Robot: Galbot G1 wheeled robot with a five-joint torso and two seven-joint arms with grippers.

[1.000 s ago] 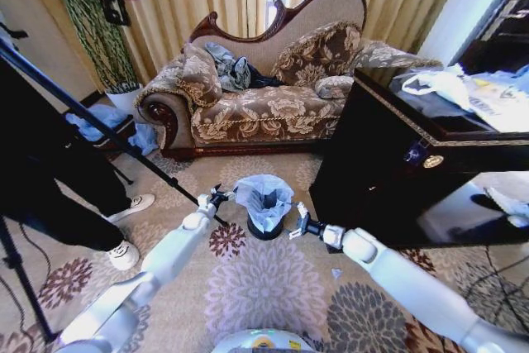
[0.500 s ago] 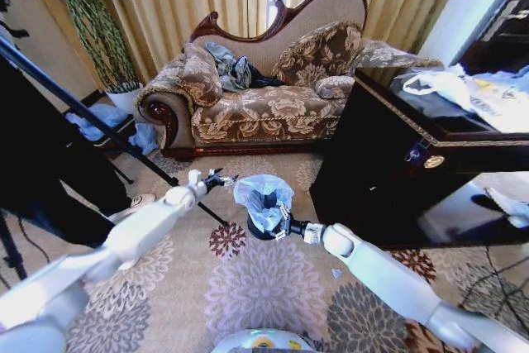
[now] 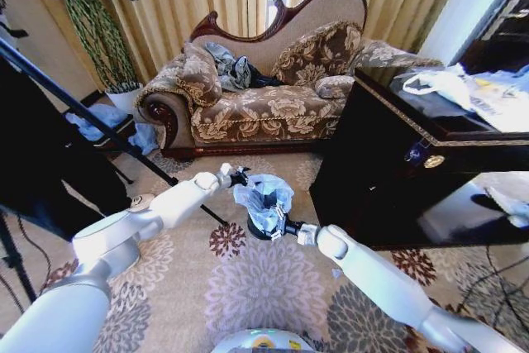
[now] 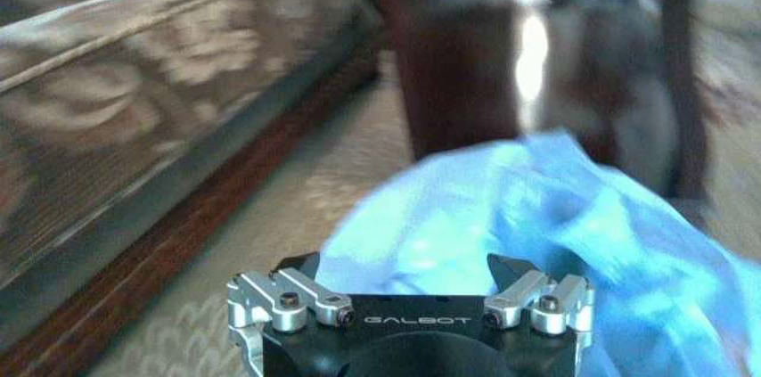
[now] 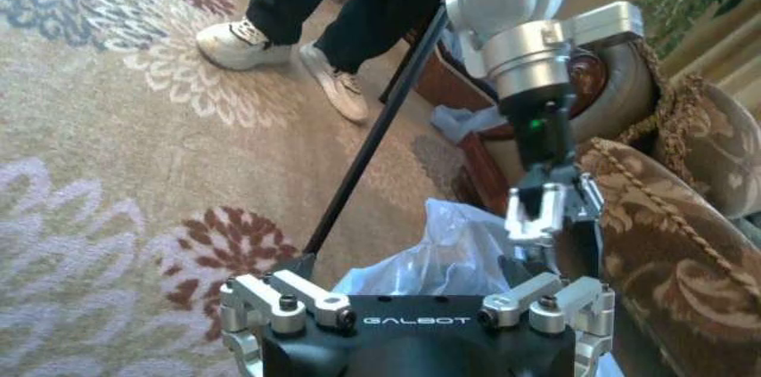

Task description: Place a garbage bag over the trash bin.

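1. Trash bin [image 3: 263, 229] stands on the patterned carpet [image 3: 264, 287], in front of the sofa [image 3: 264, 97] and just beside the dark cabinet [image 3: 397, 171].
2. Garbage bag [image 3: 263, 196] sits in the bin mouth, crumpled, bunched up above the rim; black base of the bin shows below it.
3. L gripper [image 3: 240, 177] is at the bag's upper far-left edge. In the left wrist view its fingers [image 4: 295, 263] are spread apart, blue plastic lying right between and ahead of them; can't tell if it's touching.
4. R gripper [image 3: 277, 226] is low at the bin's near-right side, against the bag. Fingers' state: open.
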